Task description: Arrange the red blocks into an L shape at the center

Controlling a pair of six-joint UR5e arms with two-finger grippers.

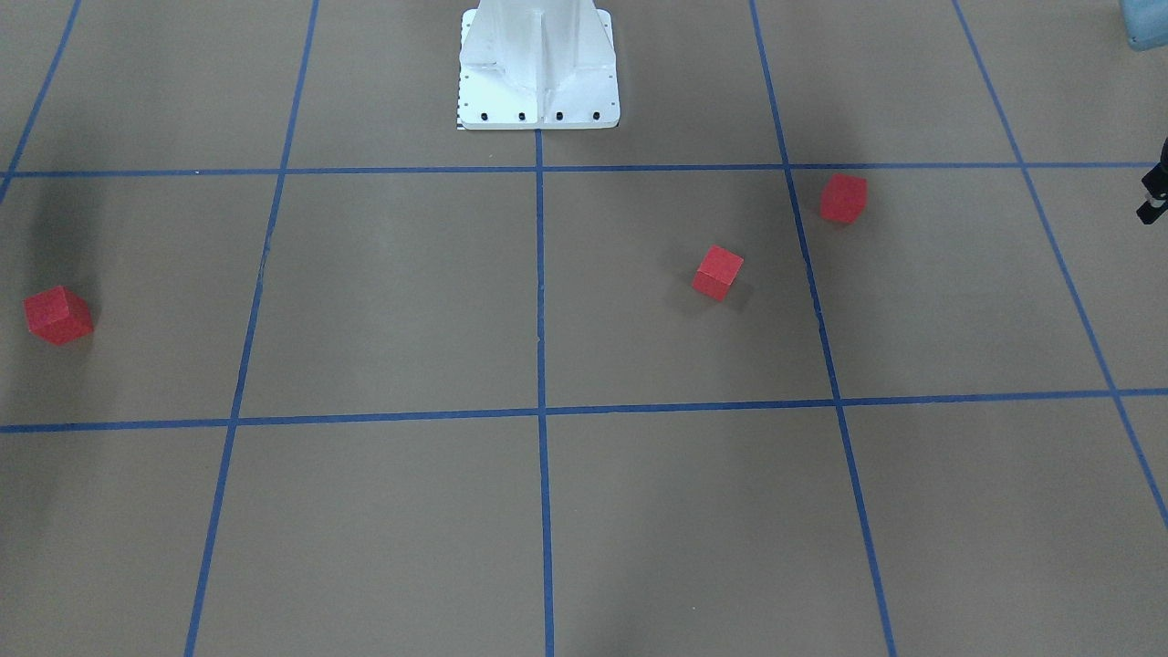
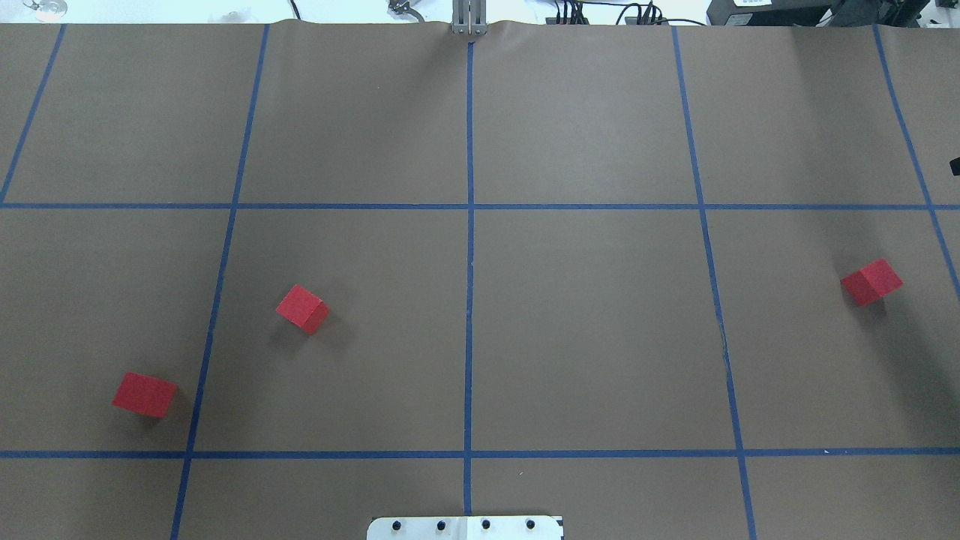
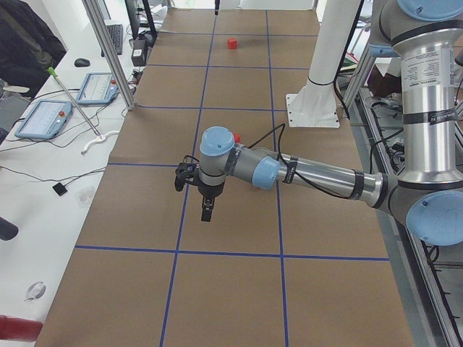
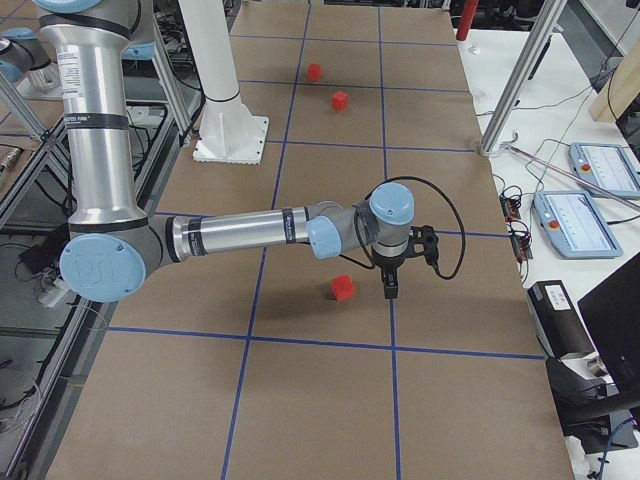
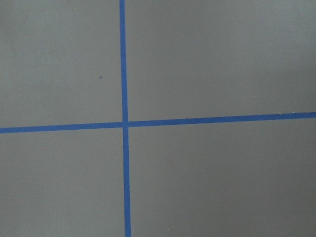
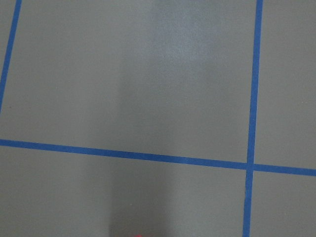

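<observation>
Front-facing, two red blocks [image 1: 718, 272] are sitting on the robot's left of the center [image 1: 540, 292], the third far right, open desk [image 1: 392, 301] lying between; overhead, the white base plate [image 2: 465, 527] is edging the near side; side views are showing left gripper [image 3: 206, 215] and right gripper [image 4: 388, 291] hovering, and their fingers are spread.

On the counter [image 2: 600, 112], two blocks lie left of the center [image 2: 469, 330]: the inner block [image 2: 302, 308] sits in the grid square just left of the middle line, and the outer block [image 2: 144, 394] lies across the next grid line, farther left and nearer the robot's base plate [image 2: 465, 527]. The third block [image 2: 871, 282] lies well apart on the far right, beyond the right grid line. The right gripper [image 4: 388, 285] hangs just beside it, away from the robot, while the left gripper [image 3: 206, 213] hangs farther left than both left blocks.
</observation>
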